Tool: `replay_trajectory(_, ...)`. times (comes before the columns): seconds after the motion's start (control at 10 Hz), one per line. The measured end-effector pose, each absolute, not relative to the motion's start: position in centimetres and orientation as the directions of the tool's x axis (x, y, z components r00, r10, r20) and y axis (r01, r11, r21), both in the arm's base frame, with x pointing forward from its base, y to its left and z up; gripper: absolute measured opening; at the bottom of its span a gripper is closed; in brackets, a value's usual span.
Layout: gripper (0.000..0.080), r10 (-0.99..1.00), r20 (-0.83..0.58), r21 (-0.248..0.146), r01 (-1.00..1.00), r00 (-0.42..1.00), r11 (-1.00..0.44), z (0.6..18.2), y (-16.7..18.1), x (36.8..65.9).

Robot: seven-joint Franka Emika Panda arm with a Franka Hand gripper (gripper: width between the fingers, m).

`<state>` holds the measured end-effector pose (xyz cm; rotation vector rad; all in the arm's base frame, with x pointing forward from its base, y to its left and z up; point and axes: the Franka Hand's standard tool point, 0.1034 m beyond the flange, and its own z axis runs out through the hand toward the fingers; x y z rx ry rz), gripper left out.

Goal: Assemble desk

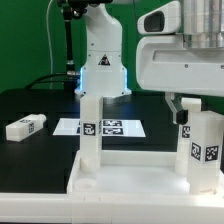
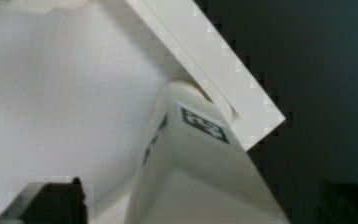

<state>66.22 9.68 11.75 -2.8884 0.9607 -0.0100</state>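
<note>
The desk's white tabletop (image 1: 120,190) lies at the front, rim up. Three white square legs stand upright in it: one (image 1: 90,128) at the exterior view's left corner, two (image 1: 203,150) at the right, all with black-and-white tags. A fourth leg (image 1: 25,127) lies loose on the black table at the exterior view's left. My gripper (image 1: 192,108) hangs over the top of one of the right legs. In the wrist view that leg (image 2: 202,160) runs down to the tabletop's corner (image 2: 69,100), and my gripper (image 2: 202,207) is open, its dark fingers (image 2: 51,205) standing clear of the leg on both sides.
The marker board (image 1: 110,127) lies flat on the black table behind the tabletop. The robot's white base (image 1: 103,60) stands behind it at the back, before a green backdrop.
</note>
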Motion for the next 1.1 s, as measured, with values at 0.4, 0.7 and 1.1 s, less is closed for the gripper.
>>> replay_trajectory(0.4,0.0648,-0.317,0.009,-0.084,-0.315,0.948,-0.945,11.65,9.72,66.17)
replay_trajectory(0.7,0.0648,-0.085,0.029,-0.067,-0.083,0.996,-0.994,11.57,9.61,66.14)
replay_trajectory(1.1,0.0648,0.143,0.044,-0.046,0.145,0.989,-0.988,11.52,9.53,66.16)
